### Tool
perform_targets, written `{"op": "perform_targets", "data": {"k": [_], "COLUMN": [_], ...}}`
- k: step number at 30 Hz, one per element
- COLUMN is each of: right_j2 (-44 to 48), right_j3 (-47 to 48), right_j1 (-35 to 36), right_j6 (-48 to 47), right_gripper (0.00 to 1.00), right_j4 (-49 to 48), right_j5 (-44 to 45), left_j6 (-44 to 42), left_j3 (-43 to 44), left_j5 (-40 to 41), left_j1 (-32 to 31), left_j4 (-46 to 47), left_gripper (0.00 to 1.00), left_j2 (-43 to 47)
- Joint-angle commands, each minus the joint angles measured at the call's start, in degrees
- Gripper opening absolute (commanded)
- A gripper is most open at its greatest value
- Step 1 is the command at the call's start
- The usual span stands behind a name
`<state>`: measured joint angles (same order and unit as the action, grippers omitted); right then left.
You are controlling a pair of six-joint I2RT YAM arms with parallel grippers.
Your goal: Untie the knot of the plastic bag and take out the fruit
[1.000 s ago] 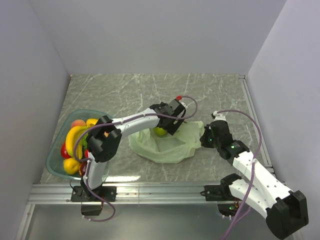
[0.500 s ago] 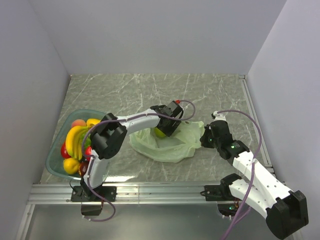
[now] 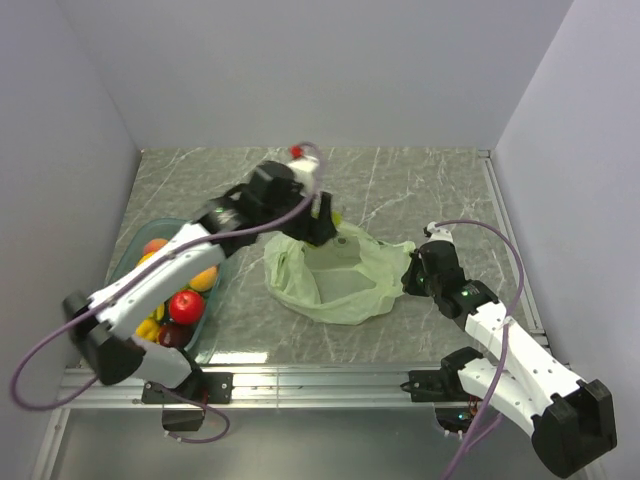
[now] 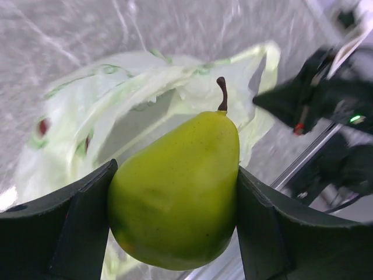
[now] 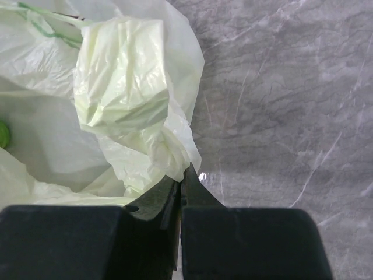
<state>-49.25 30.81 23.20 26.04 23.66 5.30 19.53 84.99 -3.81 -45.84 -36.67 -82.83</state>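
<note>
My left gripper (image 3: 325,222) is shut on a green pear (image 4: 175,192) and holds it in the air above the far edge of the plastic bag (image 3: 340,282). The pear (image 3: 334,217) shows only as a sliver in the top view. The pale green bag lies crumpled on the table with its mouth open; no knot shows. My right gripper (image 5: 183,175) is shut on the bag's right edge (image 5: 175,149), low at the table (image 3: 410,275). A bit of green fruit (image 5: 3,134) shows at the left edge of the right wrist view.
The teal transparent tray (image 3: 128,258) stands at the left, under my left arm, holding a red apple (image 3: 186,305) and several yellow and orange fruits. Grey walls close in left, right and back. A metal rail runs along the near edge.
My left arm has lifted the pear up out of the bag and swung high, towards the back. The tray's fruit now shows under the arm. The right gripper has kept its hold.
</note>
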Motion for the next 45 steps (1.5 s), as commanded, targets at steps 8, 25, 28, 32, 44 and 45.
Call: {"op": "perform_targets", "data": {"k": [8,25,28,32,44,45], "right_j2": [-0.6,-1.8,-1.9,-1.8,-1.1,-1.1], "right_j3": [1.8,3.1,3.2,3.6,4.6,4.7], "right_j1": [-0.4,-0.4,-0.5,-0.5,-0.3,-0.3], "right_j6": [-0.1,-1.9,-2.0,-2.1,-3.0,-3.0], "right_gripper": [0.0,0.0,0.0,0.0,0.0,0.0], "right_j4": [-1.0,-0.8,-1.1,-0.9,-0.7,-0.6], "right_j5": [0.9,-0.2,-0.4,-0.3,1.5,1.7], "left_j6": [16.8,26.4,24.9,22.0,23.4,23.6], "left_j3": [-9.0,-27.6,-26.7,-25.0,-17.0,-14.4], "left_j5": [24.1,36.7,35.9,34.1,14.4,14.7], "left_j1": [21.2,49.7,49.6,49.6,21.0,13.6], "left_j4": [-10.4,-16.4,-15.7,-15.7,-8.1,-7.3], "left_gripper": [0.35,0.97,0.99,0.99,0.99,0.99], "left_j2": [19.4,29.5,30.3,30.5,26.3,24.7]}}
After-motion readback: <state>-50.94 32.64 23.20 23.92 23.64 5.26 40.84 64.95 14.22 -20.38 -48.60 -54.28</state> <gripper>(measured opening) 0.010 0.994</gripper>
